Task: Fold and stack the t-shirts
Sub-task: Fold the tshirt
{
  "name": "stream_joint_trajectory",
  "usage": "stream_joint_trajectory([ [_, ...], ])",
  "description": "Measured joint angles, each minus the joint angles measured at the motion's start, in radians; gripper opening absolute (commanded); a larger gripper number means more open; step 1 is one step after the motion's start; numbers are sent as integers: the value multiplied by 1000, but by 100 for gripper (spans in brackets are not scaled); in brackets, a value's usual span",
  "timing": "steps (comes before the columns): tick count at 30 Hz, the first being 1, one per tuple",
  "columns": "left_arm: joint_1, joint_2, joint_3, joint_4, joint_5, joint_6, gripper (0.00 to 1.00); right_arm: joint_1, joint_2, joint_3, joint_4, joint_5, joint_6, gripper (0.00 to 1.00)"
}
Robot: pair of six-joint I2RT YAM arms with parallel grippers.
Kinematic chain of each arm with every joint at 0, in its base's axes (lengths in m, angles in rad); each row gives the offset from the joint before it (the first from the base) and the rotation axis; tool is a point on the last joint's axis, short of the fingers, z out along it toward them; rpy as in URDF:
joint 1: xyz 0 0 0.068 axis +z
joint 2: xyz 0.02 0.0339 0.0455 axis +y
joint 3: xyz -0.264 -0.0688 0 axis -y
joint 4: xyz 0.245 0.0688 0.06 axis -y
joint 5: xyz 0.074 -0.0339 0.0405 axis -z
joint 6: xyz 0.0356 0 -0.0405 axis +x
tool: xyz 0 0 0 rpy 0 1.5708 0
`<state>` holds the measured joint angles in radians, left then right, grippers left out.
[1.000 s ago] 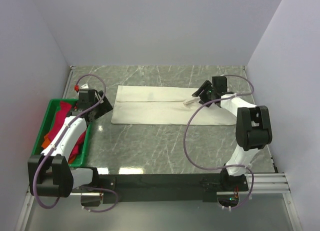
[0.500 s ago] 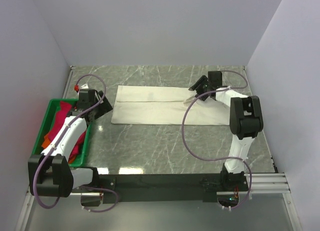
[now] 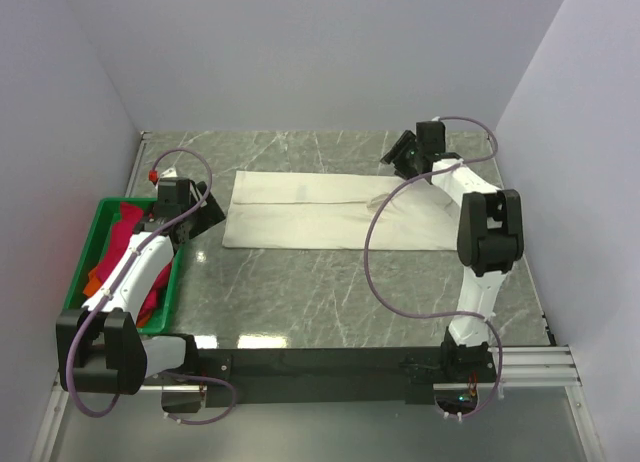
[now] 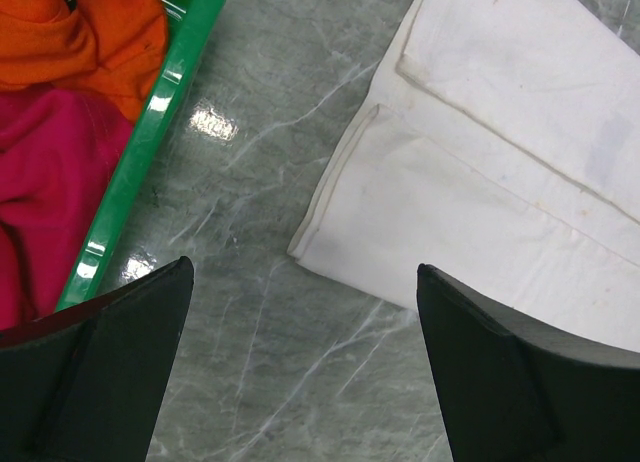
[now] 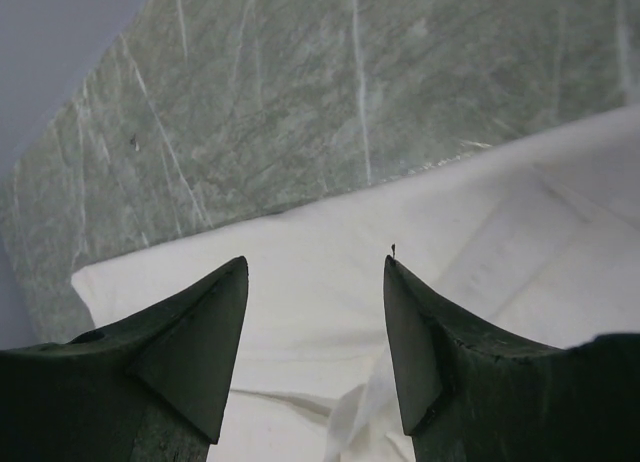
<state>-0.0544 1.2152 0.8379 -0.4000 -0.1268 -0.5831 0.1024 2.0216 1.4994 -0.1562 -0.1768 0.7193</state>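
Observation:
The cream t-shirt [image 3: 320, 210] lies flat on the table, folded into a long strip. A small fold of cloth [image 3: 383, 199] stands up near its right end. My right gripper [image 3: 398, 160] is open and empty above the shirt's far right edge; in the right wrist view the gripper [image 5: 315, 265] hovers over cream cloth [image 5: 300, 232]. My left gripper [image 3: 208, 210] is open and empty just left of the shirt's left end; in the left wrist view the gripper [image 4: 303, 282] is over bare table beside the shirt's corner [image 4: 480, 182]. The crimson-pink shirt [image 3: 125, 232] and the orange shirt [image 3: 93, 279] lie in the crate.
A green plastic crate [image 3: 85, 247] stands at the table's left edge; its rim [image 4: 170, 92] shows in the left wrist view with the orange [image 4: 90, 32] and pink [image 4: 50, 172] shirts inside. Walls close in at the back and both sides.
My right gripper has moved off the raised fold toward the table's far edge, and the fold has sunk lower. The left arm has not moved.

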Motion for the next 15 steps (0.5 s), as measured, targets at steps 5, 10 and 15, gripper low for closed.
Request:
stream_joint_trajectory([
  [5, 0, 0, 0, 0, 6, 0, 99, -1, -102, -87, -40, 59, -15, 64],
  [10, 0, 0, 0, 0, 10, 0, 99, -5, -120, -185, -22, 37, -3, 64],
  [15, 0, 0, 0, 0, 10, 0, 99, -8, -95, -239, -7, 13, 32, 64],
])
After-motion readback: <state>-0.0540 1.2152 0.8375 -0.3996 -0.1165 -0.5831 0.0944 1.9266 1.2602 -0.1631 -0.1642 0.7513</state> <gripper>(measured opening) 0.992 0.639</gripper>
